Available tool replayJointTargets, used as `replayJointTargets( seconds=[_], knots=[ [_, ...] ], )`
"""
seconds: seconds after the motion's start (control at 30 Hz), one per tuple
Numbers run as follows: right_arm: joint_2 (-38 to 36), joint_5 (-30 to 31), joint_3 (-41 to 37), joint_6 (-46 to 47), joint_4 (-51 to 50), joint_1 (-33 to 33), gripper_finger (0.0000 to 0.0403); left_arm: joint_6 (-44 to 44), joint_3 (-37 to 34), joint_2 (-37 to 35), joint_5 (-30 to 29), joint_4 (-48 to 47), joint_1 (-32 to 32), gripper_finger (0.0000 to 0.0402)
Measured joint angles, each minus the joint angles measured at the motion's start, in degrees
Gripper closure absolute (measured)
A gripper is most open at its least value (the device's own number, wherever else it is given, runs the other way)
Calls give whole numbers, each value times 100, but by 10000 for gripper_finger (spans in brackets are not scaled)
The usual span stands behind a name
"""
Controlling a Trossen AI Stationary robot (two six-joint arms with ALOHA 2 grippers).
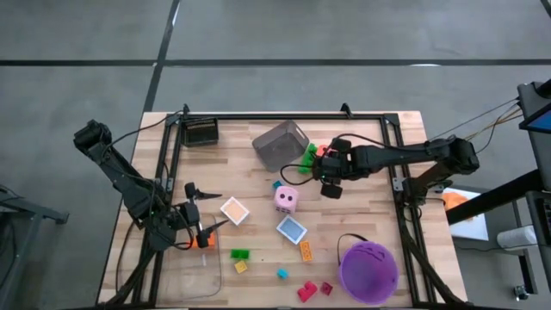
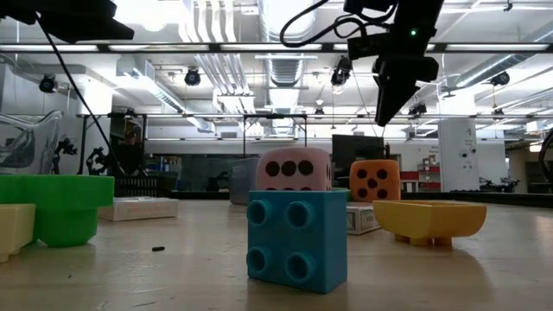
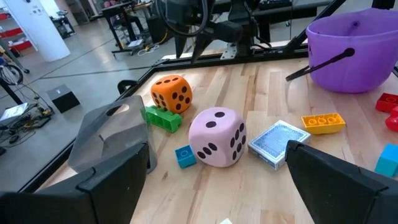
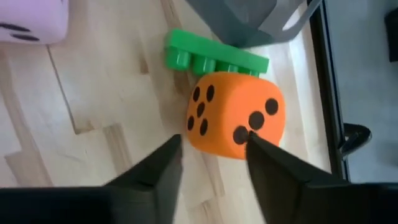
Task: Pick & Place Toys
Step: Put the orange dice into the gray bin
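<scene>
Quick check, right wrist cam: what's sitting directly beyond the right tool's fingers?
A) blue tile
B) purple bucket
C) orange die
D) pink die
C: the orange die lies on the wood just ahead of the right tool, with a green brick against its far side; only a corner of the pink die shows, off to one side.
</scene>
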Motion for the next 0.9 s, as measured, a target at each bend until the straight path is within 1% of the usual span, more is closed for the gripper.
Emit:
replayJointTargets(
  seconds=[0.17, 0.23, 0.3, 0.43, 0.6, 0.9],
  knots=[
    [0, 61, -4, -12, -92, -33, 115, -1, -1, 0, 0, 0, 4, 28],
    [20, 66, -4, -39, -92, -92, 86, -1, 0, 0, 0, 0, 4, 28],
    [81, 67, -4, -59, -113, -179, 67, -1, 0, 0, 0, 1, 4, 28],
    [312, 76, -4, -237, -118, -365, 54, -2, -1, 0, 0, 2, 4, 28],
    [726, 83, -4, -413, -62, -618, 53, -2, -1, 0, 2, 2, 4, 28],
    [1294, 41, -7, -796, 374, -1085, 53, -3, -9, 0, 17, 0, 4, 28]
  ],
)
